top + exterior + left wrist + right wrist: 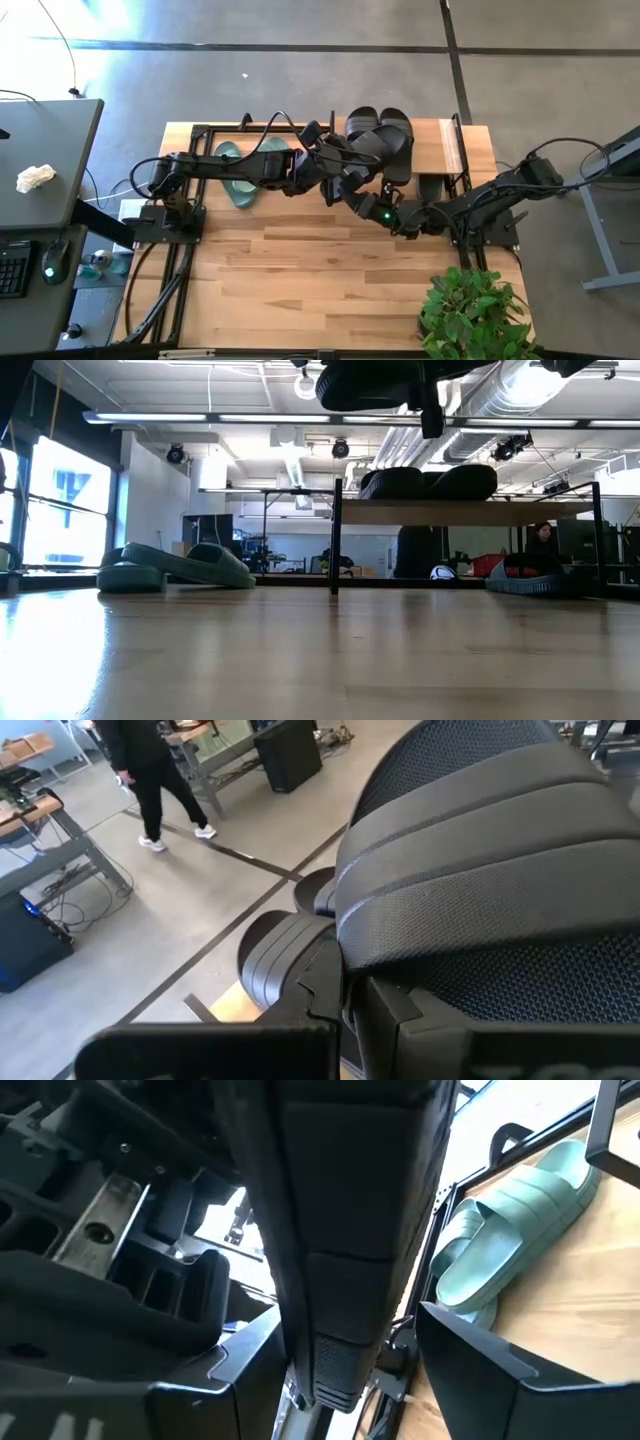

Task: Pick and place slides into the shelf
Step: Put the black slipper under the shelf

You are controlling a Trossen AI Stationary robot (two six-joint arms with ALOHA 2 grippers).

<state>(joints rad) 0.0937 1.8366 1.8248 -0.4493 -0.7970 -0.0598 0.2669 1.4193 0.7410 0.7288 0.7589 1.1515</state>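
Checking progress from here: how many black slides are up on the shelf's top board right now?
2 on the shelf top board: a black pair side by side. A third black slide is held above by the left gripper. Others may be hidden below.

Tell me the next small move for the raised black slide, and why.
Probably close the right gripper on the slide, then let go with the left gripper. The black slide it holds hangs high above the table, partly over the board, where a black pair sits with bare wood beside it. The right gripper is close by, so go slowly.
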